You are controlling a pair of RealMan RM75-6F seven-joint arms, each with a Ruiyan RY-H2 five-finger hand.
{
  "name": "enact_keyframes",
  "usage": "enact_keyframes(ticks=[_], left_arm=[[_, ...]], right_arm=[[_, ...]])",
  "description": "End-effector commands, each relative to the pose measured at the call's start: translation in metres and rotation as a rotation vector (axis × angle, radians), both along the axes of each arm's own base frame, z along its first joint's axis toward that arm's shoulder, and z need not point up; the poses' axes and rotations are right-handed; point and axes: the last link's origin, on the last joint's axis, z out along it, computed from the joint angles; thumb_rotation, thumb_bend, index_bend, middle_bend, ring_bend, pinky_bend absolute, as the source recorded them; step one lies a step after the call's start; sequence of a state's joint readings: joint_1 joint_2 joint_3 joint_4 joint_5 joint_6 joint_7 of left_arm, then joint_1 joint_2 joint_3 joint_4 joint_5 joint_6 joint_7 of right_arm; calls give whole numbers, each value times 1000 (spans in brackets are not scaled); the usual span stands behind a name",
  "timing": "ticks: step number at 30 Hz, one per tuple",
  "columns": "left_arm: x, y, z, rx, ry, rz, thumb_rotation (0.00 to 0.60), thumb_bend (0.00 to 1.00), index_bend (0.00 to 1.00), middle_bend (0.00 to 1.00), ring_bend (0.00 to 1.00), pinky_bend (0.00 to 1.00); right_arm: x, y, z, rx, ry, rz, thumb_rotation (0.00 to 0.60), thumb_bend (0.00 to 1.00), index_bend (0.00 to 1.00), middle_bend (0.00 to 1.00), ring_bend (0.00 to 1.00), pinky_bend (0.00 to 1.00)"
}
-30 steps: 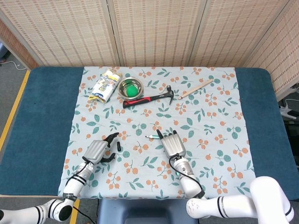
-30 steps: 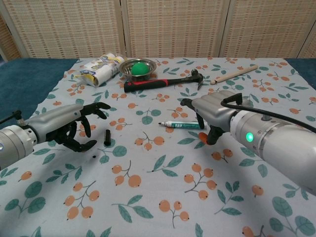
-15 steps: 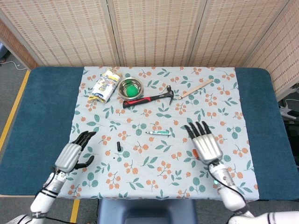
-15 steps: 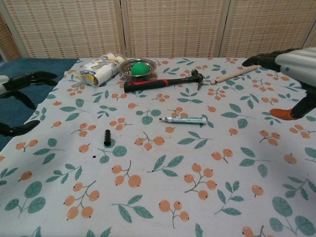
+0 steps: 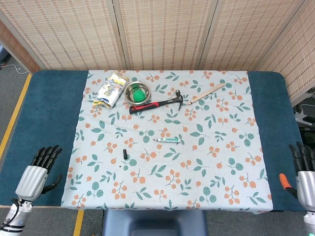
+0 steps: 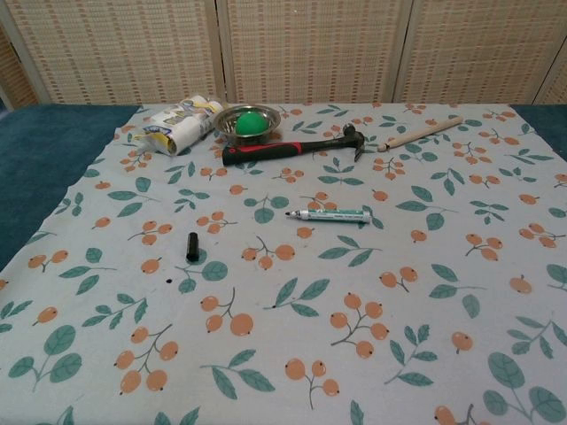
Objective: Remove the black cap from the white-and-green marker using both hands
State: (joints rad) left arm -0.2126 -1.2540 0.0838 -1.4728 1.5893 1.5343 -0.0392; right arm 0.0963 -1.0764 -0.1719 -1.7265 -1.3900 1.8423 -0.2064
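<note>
Both arms pull way back compared to half a second ago: the left robot hand (image 5: 38, 169) now sits off the cloth over the blue desk (image 5: 39, 118) near its front-left corner, and the right robot hand (image 5: 304, 173) is out at the front-right edge. Both hold nothing, fingers straight and slightly apart; neither shows in the chest view anymore. The white-and-green marker (image 6: 329, 215) lies flat mid-cloth, uncapped, tip pointing left. The black cap (image 6: 192, 246) lies by itself well to its left, nearer the front. At the back are a red-handled hammer (image 6: 288, 149), a metal bowl (image 6: 247, 120) holding something green, a snack bag (image 6: 177, 125) and a wooden stick (image 6: 421, 133).
</note>
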Motion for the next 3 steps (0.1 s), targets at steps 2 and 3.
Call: enact_keyframes(ticks=[2,3], left_arm=[[-3,0,9,-24,16,66,600,399,0,0,0,40],[-3,1,10,-27,2,65,600,398,0,0,0,40]], right_arm=[[-8,4,23,-42,-15,-16,600,183,0,0,0,0],[-8,4,23,-31,-21,-16,600,178,0,0,0,0]])
